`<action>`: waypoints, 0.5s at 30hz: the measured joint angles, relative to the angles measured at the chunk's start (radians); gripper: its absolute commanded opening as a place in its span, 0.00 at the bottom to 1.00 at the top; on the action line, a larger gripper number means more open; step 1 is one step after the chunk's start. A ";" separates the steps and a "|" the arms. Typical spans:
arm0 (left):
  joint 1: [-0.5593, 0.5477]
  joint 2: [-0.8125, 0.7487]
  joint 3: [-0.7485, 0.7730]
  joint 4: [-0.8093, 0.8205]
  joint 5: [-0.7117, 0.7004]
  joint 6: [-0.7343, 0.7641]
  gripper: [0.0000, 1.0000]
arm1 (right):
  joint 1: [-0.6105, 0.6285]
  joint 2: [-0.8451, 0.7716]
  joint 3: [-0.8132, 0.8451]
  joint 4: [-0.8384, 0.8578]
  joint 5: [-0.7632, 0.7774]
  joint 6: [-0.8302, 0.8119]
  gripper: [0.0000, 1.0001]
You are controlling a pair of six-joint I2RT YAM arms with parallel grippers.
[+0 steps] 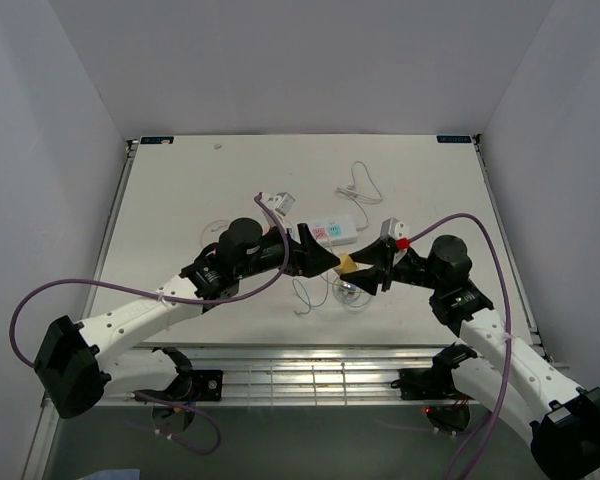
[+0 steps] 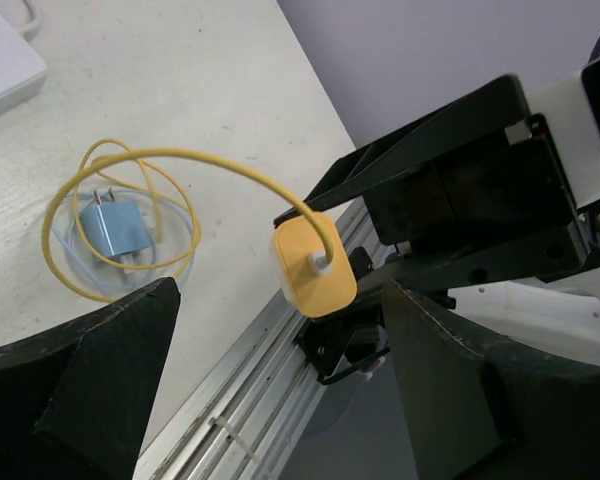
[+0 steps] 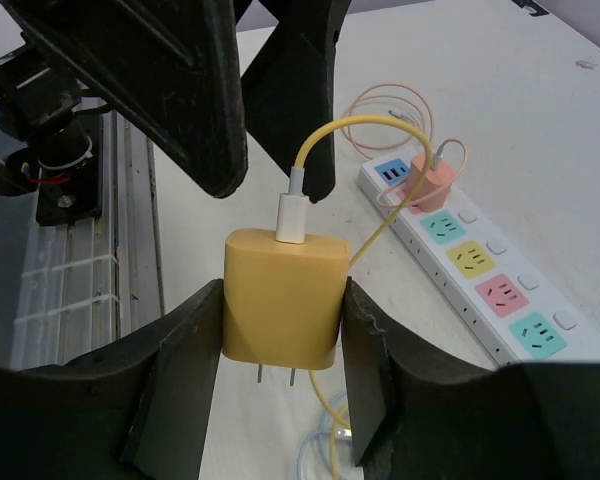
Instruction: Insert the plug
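Observation:
My right gripper (image 3: pixel 283 320) is shut on a yellow plug (image 3: pixel 283 295) and holds it above the table, prongs pointing down, with its yellow cable (image 3: pixel 330 140) looping away. The plug also shows in the top view (image 1: pixel 347 264) and the left wrist view (image 2: pixel 315 265). My left gripper (image 1: pixel 325 259) is open and empty. It faces the plug from the left, tips close to it but apart. The white power strip (image 3: pixel 480 270) with coloured sockets lies behind the plug, also seen from above (image 1: pixel 335 231). A pink plug (image 3: pixel 432 175) sits in one of its sockets.
A blue plug (image 2: pixel 120 235) with a pale coiled cable lies on the table under the grippers. A thin white cable (image 1: pixel 360 185) lies near the strip. A metal rail (image 1: pixel 310 372) runs along the near edge.

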 measured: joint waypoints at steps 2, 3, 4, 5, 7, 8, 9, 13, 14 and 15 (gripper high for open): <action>-0.003 0.001 0.000 0.026 -0.018 -0.029 0.85 | 0.014 -0.001 0.000 0.000 0.013 -0.002 0.24; -0.004 0.001 0.000 0.036 -0.025 -0.035 0.81 | 0.019 -0.002 0.000 -0.001 0.019 -0.002 0.24; -0.006 0.002 0.000 0.047 -0.037 -0.047 0.72 | 0.027 -0.003 0.000 -0.001 0.025 -0.003 0.24; -0.008 0.005 0.001 0.055 -0.049 -0.058 0.68 | 0.034 -0.004 0.000 -0.001 0.033 -0.004 0.23; -0.013 0.016 0.002 0.061 -0.071 -0.068 0.56 | 0.047 -0.006 0.000 -0.001 0.046 -0.005 0.23; -0.016 0.024 0.003 0.062 -0.079 -0.074 0.52 | 0.051 -0.008 0.000 -0.001 0.056 -0.004 0.23; -0.018 0.035 0.005 0.064 -0.086 -0.076 0.48 | 0.055 -0.011 0.000 -0.001 0.065 -0.004 0.23; -0.038 0.070 0.023 0.081 -0.095 -0.079 0.26 | 0.063 -0.012 0.000 -0.023 0.105 -0.001 0.23; -0.042 0.075 0.026 0.083 -0.096 -0.080 0.08 | 0.065 -0.011 0.000 -0.028 0.114 -0.001 0.23; -0.047 0.080 0.029 0.084 -0.096 -0.085 0.00 | 0.068 -0.011 0.000 -0.034 0.123 -0.001 0.23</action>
